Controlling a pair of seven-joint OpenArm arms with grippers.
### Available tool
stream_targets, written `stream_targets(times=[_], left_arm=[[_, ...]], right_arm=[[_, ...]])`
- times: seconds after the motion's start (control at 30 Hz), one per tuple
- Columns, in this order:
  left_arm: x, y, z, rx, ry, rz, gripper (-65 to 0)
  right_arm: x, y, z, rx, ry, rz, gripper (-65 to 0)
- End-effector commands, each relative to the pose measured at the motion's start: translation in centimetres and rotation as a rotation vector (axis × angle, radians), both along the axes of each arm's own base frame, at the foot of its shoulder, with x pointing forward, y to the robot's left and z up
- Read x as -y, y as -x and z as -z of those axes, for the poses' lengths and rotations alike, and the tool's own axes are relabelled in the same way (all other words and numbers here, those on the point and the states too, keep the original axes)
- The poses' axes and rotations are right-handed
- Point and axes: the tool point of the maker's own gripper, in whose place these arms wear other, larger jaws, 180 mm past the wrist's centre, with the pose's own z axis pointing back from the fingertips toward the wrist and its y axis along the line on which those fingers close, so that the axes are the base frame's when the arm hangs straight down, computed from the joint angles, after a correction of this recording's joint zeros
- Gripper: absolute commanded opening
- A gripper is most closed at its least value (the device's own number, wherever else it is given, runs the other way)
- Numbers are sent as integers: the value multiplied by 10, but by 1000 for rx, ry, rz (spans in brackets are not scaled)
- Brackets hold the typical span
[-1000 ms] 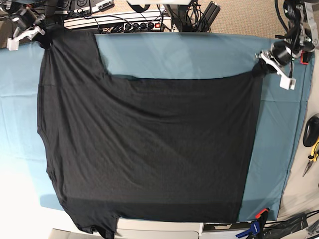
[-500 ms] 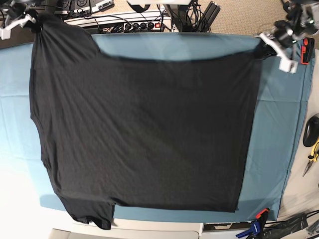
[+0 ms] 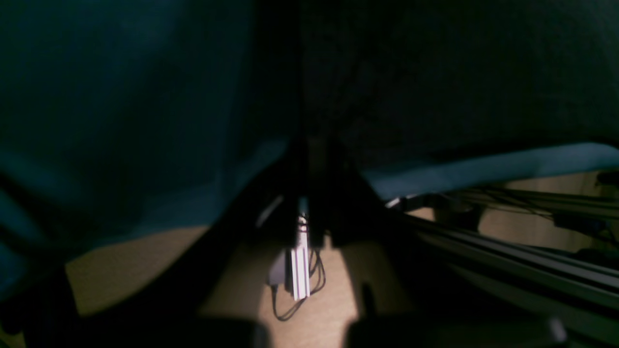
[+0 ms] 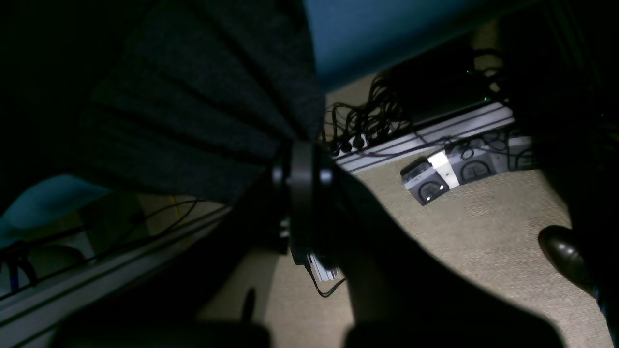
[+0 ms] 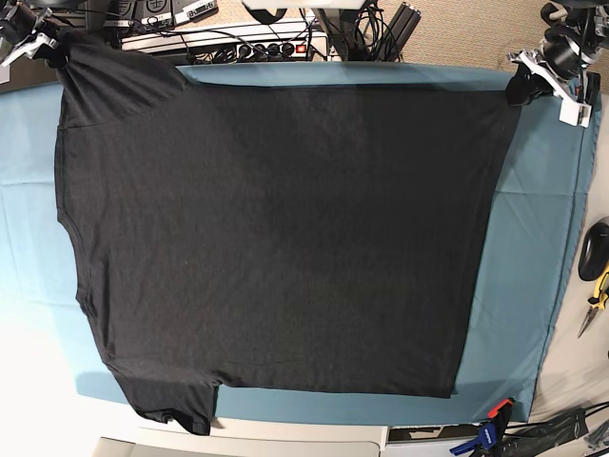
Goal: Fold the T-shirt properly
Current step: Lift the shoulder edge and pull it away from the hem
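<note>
Shirt (image 5: 276, 238) spread flat on cloth (image 5: 533, 267). Both pincers, left (image 5: 521, 88) and right (image 5: 55, 46), pinch far corners. Next: release, then fold.

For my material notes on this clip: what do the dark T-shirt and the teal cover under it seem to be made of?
The dark charcoal short-sleeved T-shirt looks like soft matte knit, probably cotton jersey: no sheen, fine wrinkles, and it gathers into pleats at the right end effector. The teal table cover looks like thin, smooth woven cloth, matte with shallow creases; its exact fibre cannot be told.
</note>
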Motion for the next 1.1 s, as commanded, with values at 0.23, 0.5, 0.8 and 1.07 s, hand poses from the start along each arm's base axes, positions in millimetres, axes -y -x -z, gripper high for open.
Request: stream_targets(times=[0.23, 0.5, 0.8, 1.07], left_arm=[[12, 20, -4, -12, 57, 31, -650], [12, 30, 0, -44, 56, 34, -650], [12, 29, -1, -36, 58, 29, -650], [13, 18, -6, -3, 65, 29, -650]], right_arm=[[10, 18, -8, -40, 32, -1, -650], [23, 35, -19, -59, 57, 31, -650], [30, 30, -28, -22, 66, 55, -650], [22, 17, -36, 49, 18, 50, -650]])
